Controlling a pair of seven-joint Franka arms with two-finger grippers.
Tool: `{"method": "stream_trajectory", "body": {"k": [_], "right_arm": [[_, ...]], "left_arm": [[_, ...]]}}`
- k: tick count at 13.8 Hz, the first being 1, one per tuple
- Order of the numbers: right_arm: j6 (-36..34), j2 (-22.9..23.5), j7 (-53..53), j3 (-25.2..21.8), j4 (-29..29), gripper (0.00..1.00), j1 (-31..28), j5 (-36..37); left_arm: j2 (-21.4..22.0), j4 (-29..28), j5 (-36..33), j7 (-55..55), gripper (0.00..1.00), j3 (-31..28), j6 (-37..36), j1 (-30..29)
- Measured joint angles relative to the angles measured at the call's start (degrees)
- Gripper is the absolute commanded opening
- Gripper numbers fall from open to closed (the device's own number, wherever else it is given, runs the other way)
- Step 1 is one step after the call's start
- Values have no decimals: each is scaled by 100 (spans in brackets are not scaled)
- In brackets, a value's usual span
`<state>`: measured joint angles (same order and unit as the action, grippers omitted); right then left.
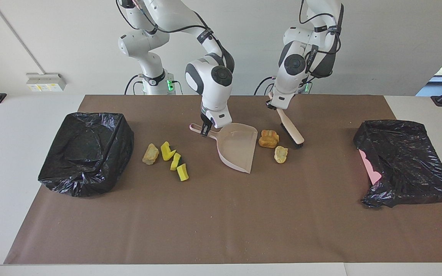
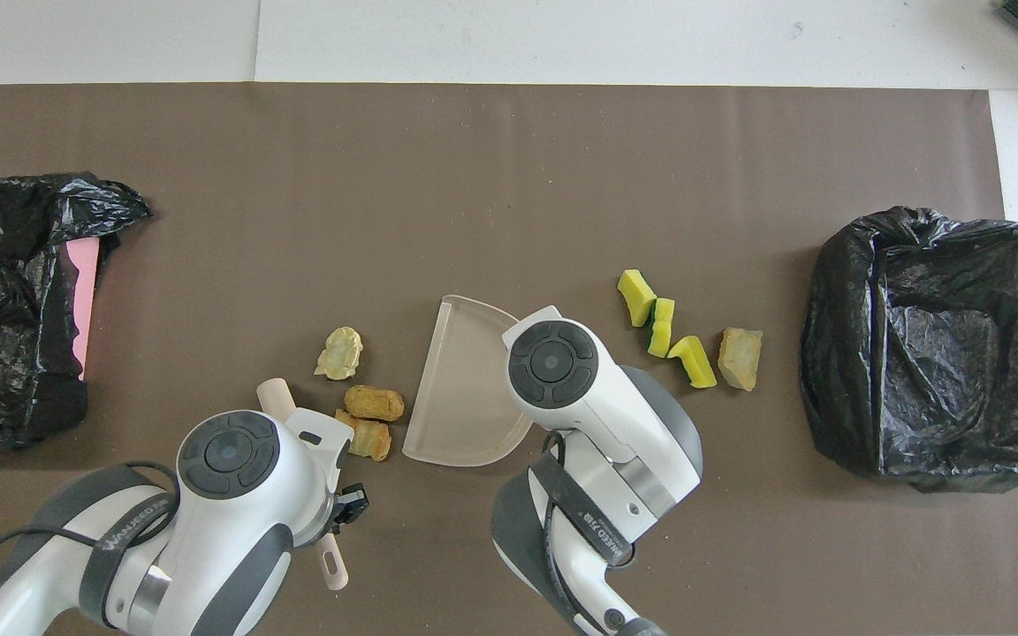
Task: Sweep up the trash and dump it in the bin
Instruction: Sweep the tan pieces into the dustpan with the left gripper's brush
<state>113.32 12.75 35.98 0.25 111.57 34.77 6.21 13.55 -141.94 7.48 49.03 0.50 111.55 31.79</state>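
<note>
My right gripper is shut on the handle of the pale pink dustpan, which rests on the mat. My left gripper is shut on the wooden brush. The brush slants down, and its black bristles are low beside the trash. A croissant, a bread piece and a pale lump lie between brush and dustpan. Three yellow sponge wedges and a tan lump lie between the dustpan and the black-lined bin.
A crumpled black bag with a pink sheet lies at the left arm's end of the table. Fine crumbs dot the brown mat, which covers most of the white table.
</note>
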Motion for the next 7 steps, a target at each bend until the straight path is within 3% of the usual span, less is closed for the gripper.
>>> {"method": "stream_trajectory", "body": {"k": [7], "right_arm": [[4, 0, 56, -4, 3, 0, -2, 14]], "left_arm": [[-420, 49, 413, -495, 0, 17, 1180, 878]]}}
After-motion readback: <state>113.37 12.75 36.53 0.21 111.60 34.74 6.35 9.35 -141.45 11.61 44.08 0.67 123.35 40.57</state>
